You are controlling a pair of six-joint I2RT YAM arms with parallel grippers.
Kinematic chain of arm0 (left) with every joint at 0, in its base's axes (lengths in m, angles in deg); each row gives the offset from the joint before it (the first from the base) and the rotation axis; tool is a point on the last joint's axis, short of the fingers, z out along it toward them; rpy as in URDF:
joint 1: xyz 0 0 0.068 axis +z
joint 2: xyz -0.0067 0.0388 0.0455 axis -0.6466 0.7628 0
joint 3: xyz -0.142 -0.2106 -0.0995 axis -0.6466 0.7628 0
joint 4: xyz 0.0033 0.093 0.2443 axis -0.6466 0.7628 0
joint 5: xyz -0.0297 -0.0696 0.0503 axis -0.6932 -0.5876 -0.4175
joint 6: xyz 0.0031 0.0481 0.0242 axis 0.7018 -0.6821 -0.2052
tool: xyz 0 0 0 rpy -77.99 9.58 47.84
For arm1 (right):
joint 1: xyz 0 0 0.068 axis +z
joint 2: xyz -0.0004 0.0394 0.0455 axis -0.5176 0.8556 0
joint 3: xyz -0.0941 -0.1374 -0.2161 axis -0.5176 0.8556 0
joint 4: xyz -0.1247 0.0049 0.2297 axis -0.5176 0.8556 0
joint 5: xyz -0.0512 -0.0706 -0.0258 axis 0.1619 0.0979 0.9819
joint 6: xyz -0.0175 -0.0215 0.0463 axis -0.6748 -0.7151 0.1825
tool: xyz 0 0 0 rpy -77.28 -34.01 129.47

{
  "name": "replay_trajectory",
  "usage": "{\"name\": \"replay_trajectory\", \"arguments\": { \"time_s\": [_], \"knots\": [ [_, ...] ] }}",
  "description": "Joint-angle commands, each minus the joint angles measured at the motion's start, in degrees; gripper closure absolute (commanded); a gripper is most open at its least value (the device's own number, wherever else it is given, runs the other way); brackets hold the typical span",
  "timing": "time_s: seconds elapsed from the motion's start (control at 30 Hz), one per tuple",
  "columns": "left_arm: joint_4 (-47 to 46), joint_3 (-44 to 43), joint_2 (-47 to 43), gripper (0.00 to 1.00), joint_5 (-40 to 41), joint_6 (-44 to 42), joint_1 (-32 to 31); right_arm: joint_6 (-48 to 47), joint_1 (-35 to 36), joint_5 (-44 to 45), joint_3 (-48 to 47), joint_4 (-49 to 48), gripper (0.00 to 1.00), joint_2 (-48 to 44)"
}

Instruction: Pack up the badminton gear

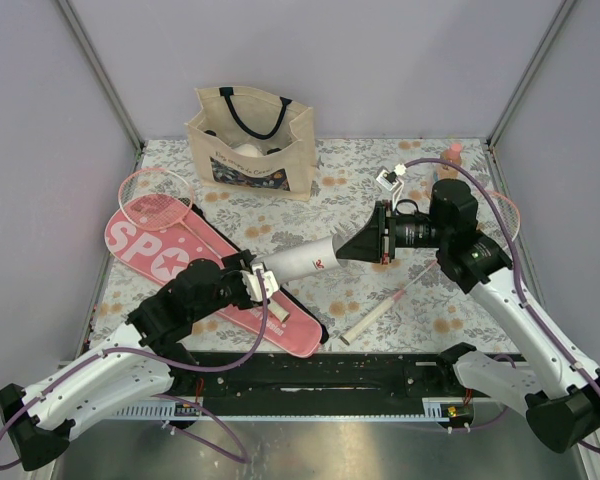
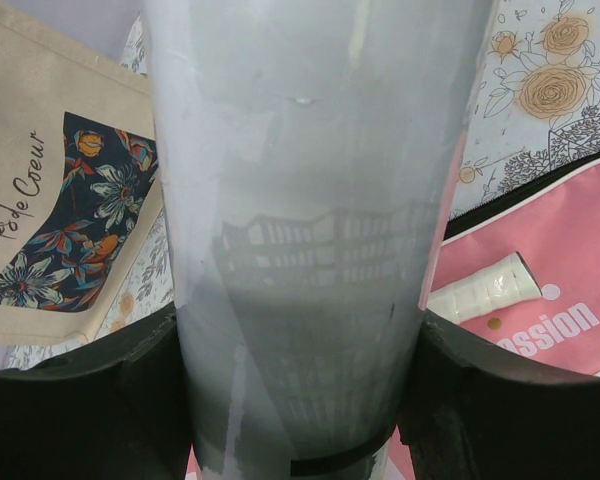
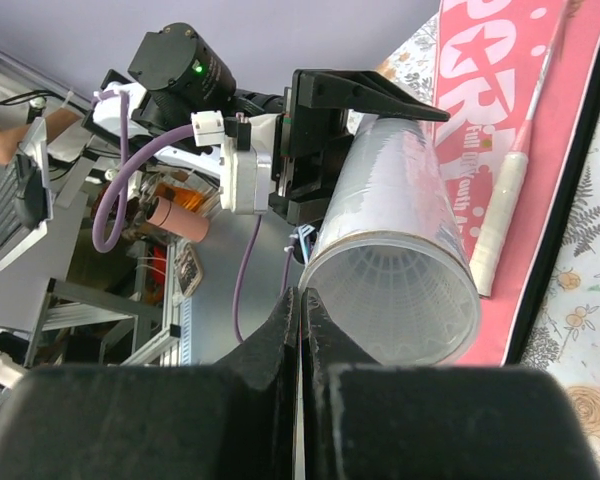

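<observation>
Tube (image 1: 298,262) clamped between the left jaws.

Setting: robotics lab test cell. Flower-patterned surface (image 1: 435,305) boxed in by plain grey panels (image 1: 330,60) at 9, 12 and 3 o'clock, joined by metal corner posts (image 1: 102,72). Black mounting rail (image 1: 310,372) at 6 o'clock carries left arm (image 1: 100,375) and right arm (image 1: 525,320). Right wrist view: aluminium-profile racking (image 3: 115,300) outside the cell.

Floral table (image 1: 380,190): case (image 1: 170,250), tote (image 1: 255,150), racket (image 1: 372,320).
</observation>
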Motion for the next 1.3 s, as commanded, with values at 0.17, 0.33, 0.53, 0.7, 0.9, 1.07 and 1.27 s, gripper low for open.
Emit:
{"name": "replay_trajectory", "arguments": {
  "time_s": [0.17, 0.33, 0.53, 0.7, 0.9, 1.07, 1.27],
  "knots": [
    [-5.90, -2.06, -1.16, 0.48, -3.37, -0.57, -0.11, 10.88, -0.11, -5.82, 3.69, -17.86, 1.00, 0.49],
    [-6.87, -1.97, -1.77, 0.48, -4.78, 0.13, -0.02, 10.71, -0.11, -5.38, 4.74, -17.25, 1.00, 1.54],
    [-8.63, -1.35, -3.09, 0.48, -6.36, 1.01, -0.02, 15.71, -0.11, -7.05, 7.38, -23.30, 1.00, 3.83],
    [-8.63, -1.18, -3.71, 0.47, -7.51, 1.63, -0.11, 20.81, -0.02, -7.67, 8.79, -29.02, 0.84, 4.89],
    [-8.72, -0.74, -4.59, 0.48, -6.89, 2.33, -0.11, 32.74, -0.11, -5.03, 8.88, -41.03, 0.66, 5.06],
    [-8.63, -0.03, -4.94, 0.48, -6.63, 2.59, -0.02, 35.68, -0.11, -2.93, 8.71, -42.58, 0.58, 4.45],
    [-8.80, 0.14, -4.76, 0.48, -4.70, 2.15, -0.11, 25.75, -0.20, 2.34, 6.51, -28.87, 0.58, 2.25]
  ]
}}
